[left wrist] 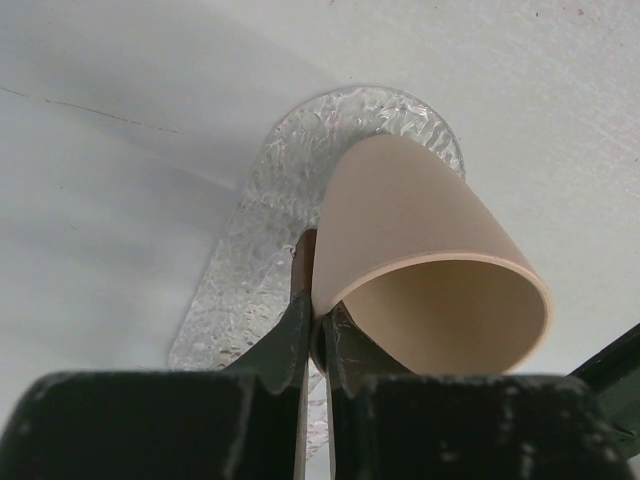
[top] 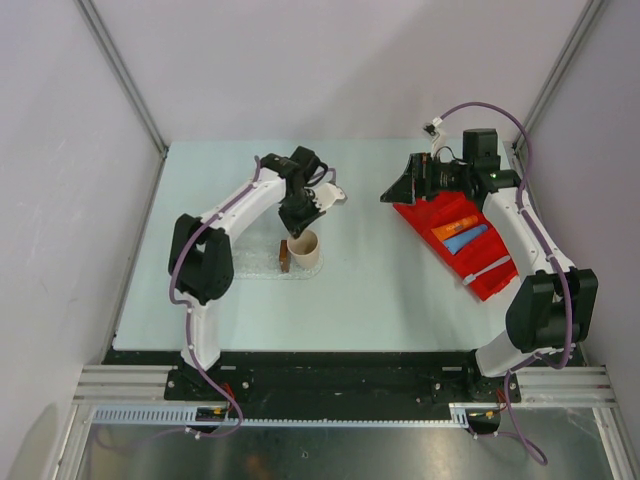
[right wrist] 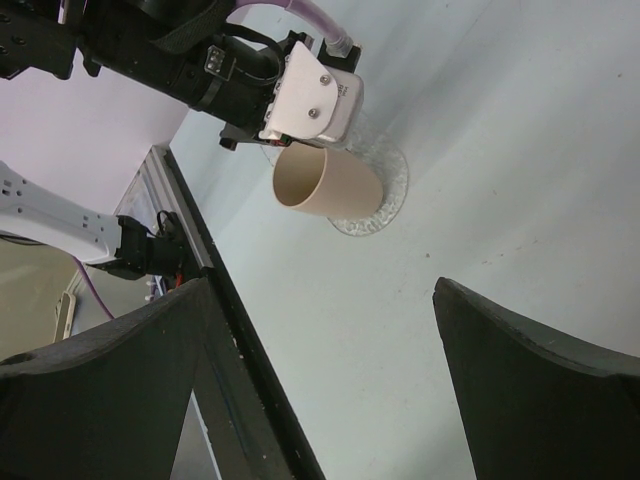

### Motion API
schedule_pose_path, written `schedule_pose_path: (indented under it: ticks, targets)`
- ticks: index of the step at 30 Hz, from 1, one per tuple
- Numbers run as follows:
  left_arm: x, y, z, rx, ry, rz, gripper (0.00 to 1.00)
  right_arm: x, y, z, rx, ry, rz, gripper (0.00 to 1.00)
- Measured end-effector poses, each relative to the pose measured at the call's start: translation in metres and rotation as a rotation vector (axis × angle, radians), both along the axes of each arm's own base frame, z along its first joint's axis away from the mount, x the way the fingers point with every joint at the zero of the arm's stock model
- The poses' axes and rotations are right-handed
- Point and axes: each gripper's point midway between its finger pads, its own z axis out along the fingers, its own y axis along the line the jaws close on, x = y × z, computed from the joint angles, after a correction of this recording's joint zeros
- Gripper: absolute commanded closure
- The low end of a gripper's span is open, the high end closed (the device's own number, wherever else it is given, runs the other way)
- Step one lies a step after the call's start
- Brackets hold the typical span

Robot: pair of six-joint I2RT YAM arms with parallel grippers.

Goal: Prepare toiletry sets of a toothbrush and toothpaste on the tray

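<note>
The table (top: 380,300) is a pale, matt blue-white sheet with only faint scuffs. Plain grey-lilac walls (top: 350,60) close it in, and metal posts (top: 120,70) rise from its far corners. A ribbed aluminium rail (top: 350,385) along the near edge carries both arm bases.

The tray (left wrist: 240,270), clear and pebbled, lies left of the table's middle, a little nearer the near edge. A beige cup (top: 305,250) stands over its right end, mouth up. The left gripper (top: 297,232) comes down on the cup from the far side, its fingers drawn almost together and pinching the cup's wall at the rim.

The toothpaste is well apart from the tray. An orange tube (top: 452,229) and a blue tube (top: 470,240) lie side by side in a red bin (top: 430,215) along the table's right edge. The right gripper (top: 388,194) hangs over the bin's far left corner, its fingers spread wide with nothing between them.

Much is hard to read. From above, the tray shows only as a faint glassy patch. In the left wrist view its near end is cut off by the gripper's body. Whether the cup's base rests on the tray or hangs just off it cannot be told. A small brown piece (top: 284,257) just left of the cup is half hidden behind the cup and a finger, and what it is stays unclear. The right arm covers the bin's right side.
</note>
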Motion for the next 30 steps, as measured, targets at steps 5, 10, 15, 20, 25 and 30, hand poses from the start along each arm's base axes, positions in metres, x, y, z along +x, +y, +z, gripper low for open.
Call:
schedule_pose_path:
  ticks: [5, 10, 15, 20, 25, 30]
  targets:
    - [-0.0005, 0.0012, -0.0031, 0.011, 0.007, -0.006, 1.00, -0.0001, -0.0003, 0.0000, 0.000, 0.000, -0.001, 0.02]
    - [-0.0019, 0.0022, -0.0044, 0.018, 0.015, -0.007, 1.00, -0.0008, -0.0005, -0.0001, 0.000, 0.001, -0.001, 0.02]
    - [-0.0028, 0.0028, -0.0048, 0.021, 0.019, -0.007, 0.94, -0.0006, -0.0013, -0.0008, 0.000, 0.002, -0.003, 0.02]
    - [-0.0018, 0.0018, -0.0044, 0.021, 0.019, -0.009, 0.76, -0.0010, -0.0014, -0.0020, 0.000, 0.006, -0.003, 0.02]
    - [-0.0012, 0.0004, -0.0029, 0.020, 0.015, -0.011, 0.64, -0.0009, -0.0021, -0.0016, 0.000, 0.005, -0.005, 0.02]
    - [0.0009, -0.0008, -0.0002, 0.017, 0.005, -0.012, 0.58, -0.0006, -0.0028, -0.0020, 0.000, 0.005, -0.007, 0.02]
